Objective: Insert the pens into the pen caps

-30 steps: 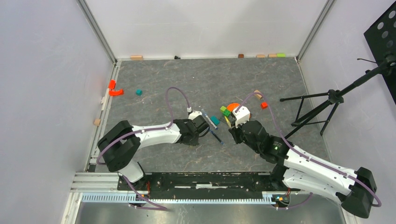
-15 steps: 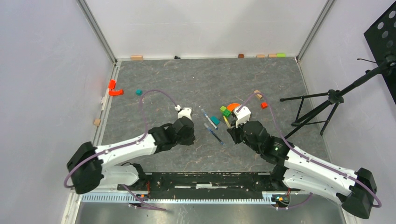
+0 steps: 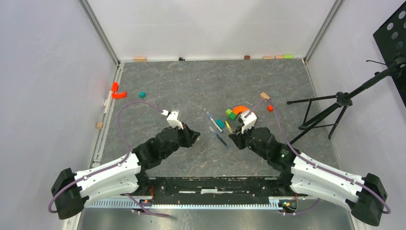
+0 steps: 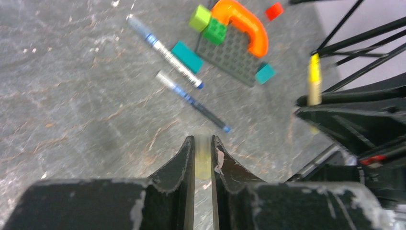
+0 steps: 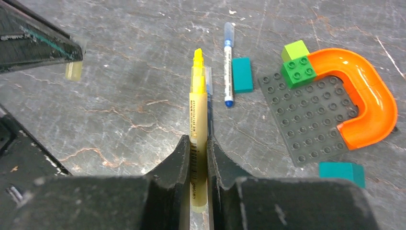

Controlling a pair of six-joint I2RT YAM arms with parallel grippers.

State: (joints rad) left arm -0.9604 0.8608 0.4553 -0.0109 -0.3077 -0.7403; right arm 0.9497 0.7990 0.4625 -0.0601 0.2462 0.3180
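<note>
The left arm stretches low over the grey marbled tabletop (image 3: 158,81), running from its base at the near left edge diagonally toward the middle, with the left hand (image 3: 194,136) pointing right. Its two black fingers (image 4: 184,158) stand almost together, pinching a short pale yellow pen cap (image 4: 204,160). The cap is blurred in the left wrist view.

The right arm reaches in from the near right edge in a similar low line, and the right hand (image 3: 233,136) is aimed left. That hand is clamped on a slim yellow highlighter pen (image 5: 198,110), gripping the barrel toward its rear so that the chisel tip juts out ahead of the fingers. The two hands face each other, apart, and the cap and the pen tip do not touch.

A white-barrelled pen and a dark-barrelled pen with blue ends lie on the tabletop between the hands. One (image 3: 214,121) is just beside a teal rectangular block (image 3: 219,123), and the other (image 3: 220,139) is nearer the bases. Past the right hand, an orange curved arch piece (image 5: 368,105) sits at the edge of a dark grey studded plate (image 5: 306,124).
</note>
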